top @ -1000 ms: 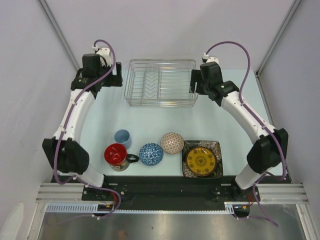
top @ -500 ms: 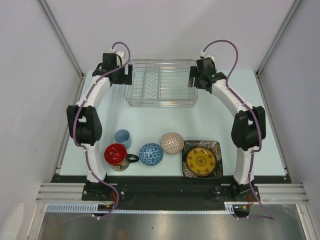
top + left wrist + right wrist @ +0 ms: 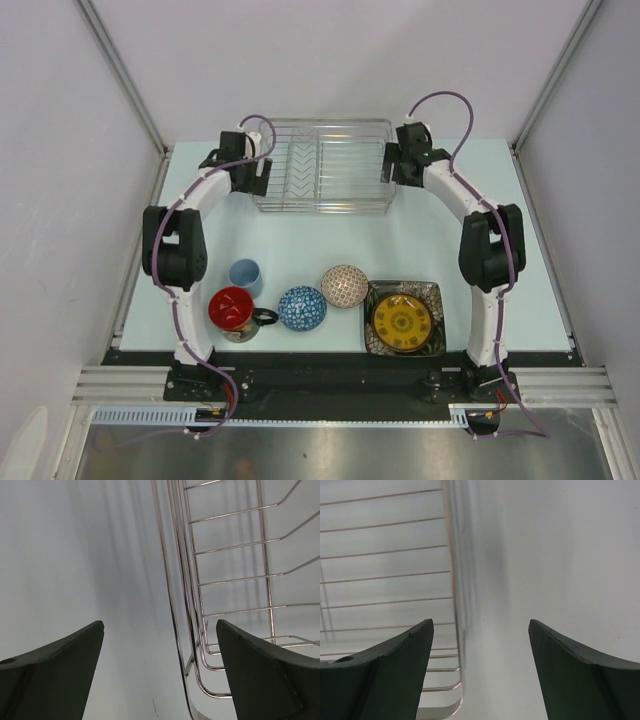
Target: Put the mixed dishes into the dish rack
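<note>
The dish rack (image 3: 322, 165) is a silver wire basket at the back middle of the table. My left gripper (image 3: 254, 172) is at its left end, open, and the rack's side wires (image 3: 187, 590) run between the fingers (image 3: 160, 625). My right gripper (image 3: 394, 166) is at the right end, open, with the rack's rim (image 3: 451, 580) just inside its left finger (image 3: 480, 622). Along the front stand the light-blue cup (image 3: 245, 274), the red mug (image 3: 232, 309), the blue bowl (image 3: 302, 308), the reddish-white bowl (image 3: 344, 286) and the dark square plate (image 3: 404, 318).
The pale table (image 3: 430, 240) is enclosed by white walls at the left, back and right. Both arms arch forward along the table's sides from their bases at the near edge. Purple cables loop above each wrist.
Both arms have stretched out and dropped lower, bringing the grippers inward against the two ends of the rack. The rack and the dishes have not moved.
</note>
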{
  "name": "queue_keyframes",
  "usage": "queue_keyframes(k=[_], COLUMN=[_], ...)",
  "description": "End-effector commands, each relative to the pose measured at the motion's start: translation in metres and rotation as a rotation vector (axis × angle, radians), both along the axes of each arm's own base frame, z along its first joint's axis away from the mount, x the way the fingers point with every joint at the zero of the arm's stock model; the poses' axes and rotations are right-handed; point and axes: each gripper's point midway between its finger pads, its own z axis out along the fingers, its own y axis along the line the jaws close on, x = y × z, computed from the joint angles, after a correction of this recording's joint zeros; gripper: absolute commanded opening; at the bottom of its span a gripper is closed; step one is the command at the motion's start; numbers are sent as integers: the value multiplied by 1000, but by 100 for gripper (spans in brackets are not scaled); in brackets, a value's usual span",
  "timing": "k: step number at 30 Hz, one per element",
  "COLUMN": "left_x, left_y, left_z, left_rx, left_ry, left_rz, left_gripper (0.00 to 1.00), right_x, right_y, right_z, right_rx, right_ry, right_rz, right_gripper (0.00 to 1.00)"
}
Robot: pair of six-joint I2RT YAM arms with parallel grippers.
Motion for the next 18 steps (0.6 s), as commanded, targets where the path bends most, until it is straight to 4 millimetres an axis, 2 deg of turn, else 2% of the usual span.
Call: queue_keyframes(k=[1, 5, 6, 7, 9, 10, 18], left_x=[8, -2, -4, -11, -16, -23, -52], left_y=[5, 6, 5, 5, 5, 5, 9], left_z=[20, 19, 26, 18, 19, 18, 16], left_rx=[58, 71, 72, 82, 85, 91, 102], left_ry=[-84, -82, -101, -84, -90, -83, -92], left_rz=[-7, -22, -26, -33, -40, -47, -69], left_gripper=[100, 100, 100, 100, 100, 100, 100], right_x=[-1, -14, -16, -22, -28, -35, -70], right_y=[-21, -31, -33, -36, -38, -39, -48], right_z=[-21, -32, -35, -43, -42, -48, -46], right_rx=[-4, -14, -14, -18, -13, -17, -25], right_ry=[36, 68, 76, 96, 102, 120, 175], right_rz=[-46, -59, -61, -68, -77, -79, -118], right_gripper=[81, 81, 80, 80, 79, 79, 75])
